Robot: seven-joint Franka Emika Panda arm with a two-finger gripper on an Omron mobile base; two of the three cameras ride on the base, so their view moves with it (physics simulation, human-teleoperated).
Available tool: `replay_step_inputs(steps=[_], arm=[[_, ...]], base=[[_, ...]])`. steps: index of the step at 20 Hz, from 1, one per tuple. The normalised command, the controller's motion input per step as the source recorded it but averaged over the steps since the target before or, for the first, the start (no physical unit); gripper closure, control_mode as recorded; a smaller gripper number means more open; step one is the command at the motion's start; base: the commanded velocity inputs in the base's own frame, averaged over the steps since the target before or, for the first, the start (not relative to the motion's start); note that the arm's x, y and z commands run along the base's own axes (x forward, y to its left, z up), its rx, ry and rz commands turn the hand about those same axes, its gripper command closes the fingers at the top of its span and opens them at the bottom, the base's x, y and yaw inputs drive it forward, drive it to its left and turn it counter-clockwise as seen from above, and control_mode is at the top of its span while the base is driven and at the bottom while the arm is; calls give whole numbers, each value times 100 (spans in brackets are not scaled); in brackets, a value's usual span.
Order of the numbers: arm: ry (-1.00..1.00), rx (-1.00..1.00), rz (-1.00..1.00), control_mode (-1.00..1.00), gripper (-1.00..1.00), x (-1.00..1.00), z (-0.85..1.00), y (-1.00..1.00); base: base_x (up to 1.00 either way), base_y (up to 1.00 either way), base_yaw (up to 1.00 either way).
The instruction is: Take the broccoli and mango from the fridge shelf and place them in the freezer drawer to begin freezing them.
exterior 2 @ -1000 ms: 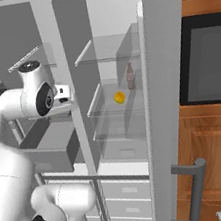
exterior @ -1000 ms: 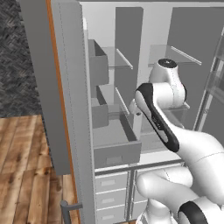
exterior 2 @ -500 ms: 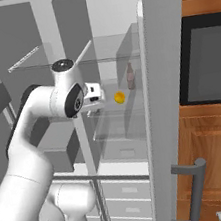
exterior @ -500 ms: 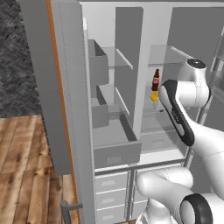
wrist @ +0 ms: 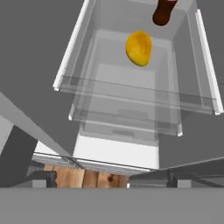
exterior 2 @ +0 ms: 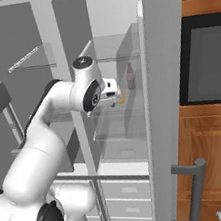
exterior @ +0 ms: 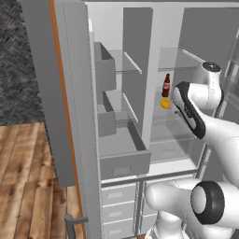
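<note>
Mango (wrist: 139,47) on glass shelf (wrist: 131,94), ahead of hand (exterior 2: 114,97).

The white arm reaches forward at shelf height, elbow bent. Its gripper (exterior 2: 116,97) points ahead. Whether its fingers are parted cannot be told.

The arm's white forearm stays clear of the mango (exterior: 165,103) in the left base view, so the whole fruit shows beside it. From the right base view the hand hides most of that fruit, and the gripper (exterior 2: 116,97) is too small to tell how its jaws stand. The bottle (wrist: 163,12) runs off the top edge of the hand view, neck and cap cut away. The freezer drawer (exterior: 124,163) shows its front, but its inside is hidden from the right base view behind the arm's bulk.
</note>
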Motion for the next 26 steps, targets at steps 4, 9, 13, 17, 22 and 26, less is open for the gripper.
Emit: replay_step_inputs(steps=[4, 9, 13, 17, 22, 26], arm=[[0, 1, -1, -100, -100, 81, -27, -22], [0, 4, 0, -100, -100, 69, -41, -7], [-1, 6, 0, -100, -100, 64, -24, 0], [-4, 3, 0, -100, -100, 47, -15, -10], [-2, 0, 0, -100, -100, 44, -19, -12], [-1, 0, 0, -100, -100, 41, -19, 0]], base=[[0, 0, 0], [0, 0, 0], [0, 0, 0], [0, 0, 0], [0, 0, 0], [0, 0, 0]])
